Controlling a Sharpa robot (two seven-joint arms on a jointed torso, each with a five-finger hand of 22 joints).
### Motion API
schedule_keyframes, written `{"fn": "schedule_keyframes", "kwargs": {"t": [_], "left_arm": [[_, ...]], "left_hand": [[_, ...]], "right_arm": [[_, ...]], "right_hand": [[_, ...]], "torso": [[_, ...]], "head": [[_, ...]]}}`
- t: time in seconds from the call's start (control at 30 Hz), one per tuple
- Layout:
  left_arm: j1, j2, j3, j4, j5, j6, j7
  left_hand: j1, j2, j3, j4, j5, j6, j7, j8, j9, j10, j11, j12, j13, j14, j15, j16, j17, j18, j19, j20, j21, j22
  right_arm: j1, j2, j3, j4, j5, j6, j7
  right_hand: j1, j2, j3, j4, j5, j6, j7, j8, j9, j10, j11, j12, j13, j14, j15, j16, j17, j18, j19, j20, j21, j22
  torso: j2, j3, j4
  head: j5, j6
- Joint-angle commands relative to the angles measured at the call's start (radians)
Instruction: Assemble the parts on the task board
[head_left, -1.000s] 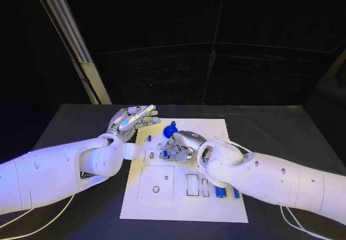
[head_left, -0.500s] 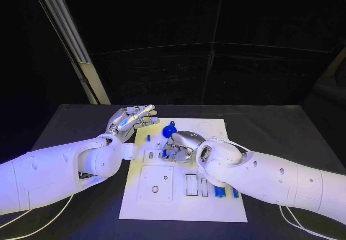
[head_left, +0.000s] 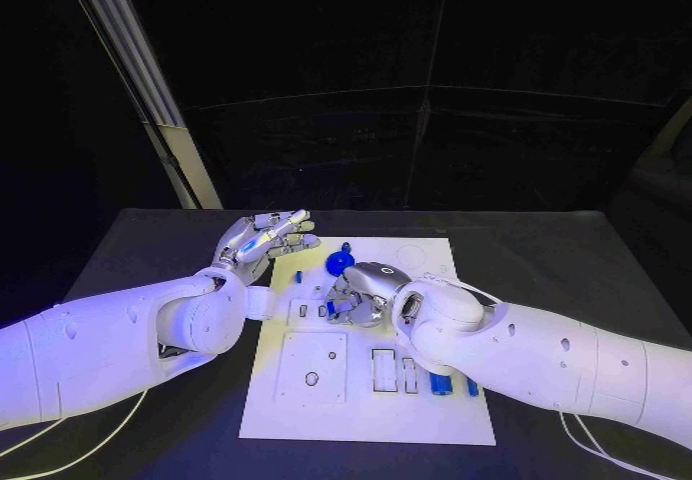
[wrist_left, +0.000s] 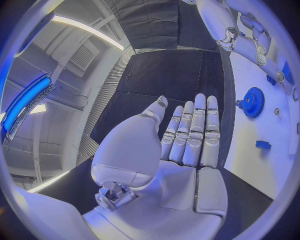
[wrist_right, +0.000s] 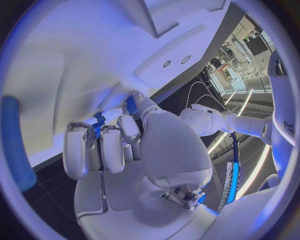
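- The task board (head_left: 368, 400) lies flat in the middle of the black worktop (head_left: 562, 250); it is a white plate with several cut-outs and slots in it.
- The left hand (head_left: 264, 242) is held just off the board's edge, at about 10 o'clock from the board's centre; in the left wrist view the same hand (wrist_left: 181, 145) has its palm flat and its fingers (wrist_left: 195, 131) straight and side by side, and nothing lies in it.
- The right hand (head_left: 361, 293) is down over the upper middle of the board; its fingers are curled downward onto the surface; in the right wrist view the fingertips (wrist_right: 128, 127) are closed around a small blue part (wrist_right: 99, 125), so this hand has hold of it.
- A blue gear (head_left: 339, 263) sits on the board at 12 o'clock from the right hand, very near to it; in the left wrist view the gear (wrist_left: 253, 102) shows its toothed rim.
- A small blue peg (head_left: 299, 276) stands on the board near its left edge, between the two hands.
- Two blue pieces (head_left: 441, 383) lie at 5 o'clock from the board's centre, just beside the right forearm; next to them are two long narrow slots (head_left: 385, 370).
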Motion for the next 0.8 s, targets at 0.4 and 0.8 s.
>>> {"fn": "schedule_keyframes", "kwargs": {"t": [0.4, 0.8], "left_arm": [[0.002, 0.0, 0.001, 0.001, -0.002, 0.013, 0.001], [0.002, -0.001, 0.001, -0.002, -0.002, 0.018, 0.0]], "left_hand": [[0.003, 0.007, 0.006, -0.002, 0.002, 0.006, -0.002, -0.004, 0.0, 0.005, 0.0, -0.004, -0.002, 0.006, -0.002, -0.006, 0.001, 0.015, 0.007, 0.002, -0.001, -0.002], [-0.001, 0.007, 0.013, -0.004, 0.002, 0.012, -0.008, -0.002, 0.0, 0.013, -0.003, -0.004, -0.001, 0.009, -0.004, -0.009, 0.004, 0.015, 0.011, 0.001, -0.006, -0.001]], "right_arm": [[-0.006, -0.001, -0.006, -0.001, -0.016, -0.017, -0.053], [-0.014, -0.02, -0.006, 0.036, -0.004, -0.205, 0.005]], "right_hand": [[-0.057, -0.042, -0.059, 0.044, 0.01, -0.023, -0.002, -0.003, 0.003, -0.006, 0.001, -0.01, -0.007, 0.055, 0.011, -0.012, 0.018, -0.011, -0.01, 0.002, -0.008, 0.031], [-0.092, -0.05, -0.149, 0.119, 0.0, -0.056, 0.005, -0.003, 0.003, -0.013, 0.008, -0.021, -0.018, 0.055, 0.016, -0.015, 0.016, -0.011, -0.009, 0.006, -0.009, 0.032]], "torso": [[0.001, -0.0002, 0.0], [0.001, 0.0014, -0.0019]], "head": [[-0.001, 0.0], [-0.001, 0.002]]}}
